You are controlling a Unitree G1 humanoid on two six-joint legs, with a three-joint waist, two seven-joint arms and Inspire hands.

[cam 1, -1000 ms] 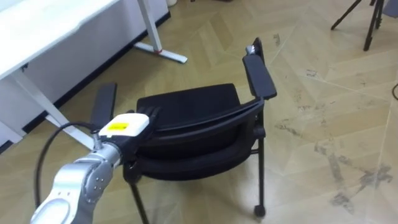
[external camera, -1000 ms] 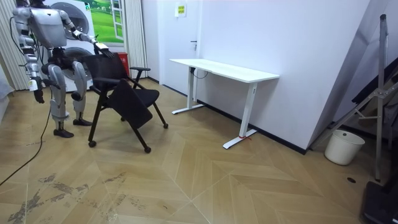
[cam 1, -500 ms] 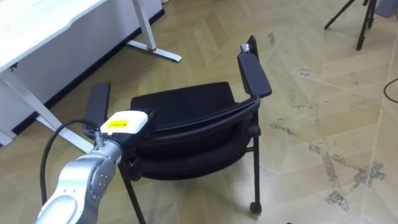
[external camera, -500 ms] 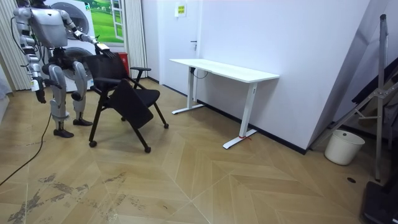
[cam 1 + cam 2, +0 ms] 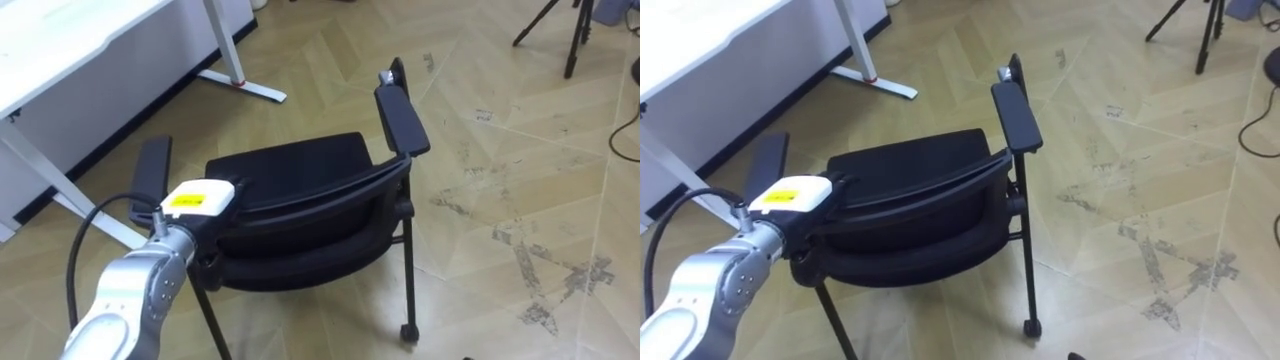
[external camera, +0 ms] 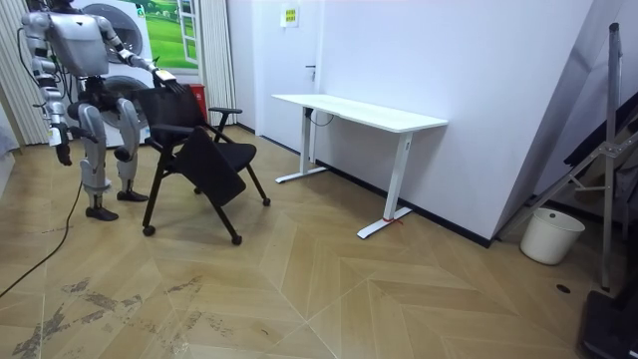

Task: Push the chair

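While the robot stands upright at the room view's left, with the chair [image 6: 194,150] between it and the white desk [image 6: 359,112], its right hand [image 6: 63,152] hangs low at its side, the side turned away from the desk. It is too small there to tell how the fingers lie. Its other arm reaches forward to the top of the chair's back. The chair stands on the wooden floor [image 6: 299,289], left of the desk and apart from it, its seat turned toward the desk. Farther right, past the desk's far leg, a white bucket [image 6: 550,235] sits by the wall.

From the head camera, the desk fills the upper left corner, and its foot [image 5: 252,86] reaches out toward the chair. Just right of the desk's near leg is the left armrest [image 5: 152,170]. The left hand [image 5: 205,200] rests beside it, against the top edge of the backrest [image 5: 320,205]. Its fingers merge with the black frame, so I cannot tell whether they are curled round the edge or straight. The black seat [image 5: 295,170] lies beyond the backrest, on the desk's side. The right armrest [image 5: 402,118] is on the side away from the desk, with a castor [image 5: 408,333] below it. Scuff marks [image 5: 535,270] streak the floor farther right, and tripod legs [image 5: 565,30] show at the top right, well clear of the desk.
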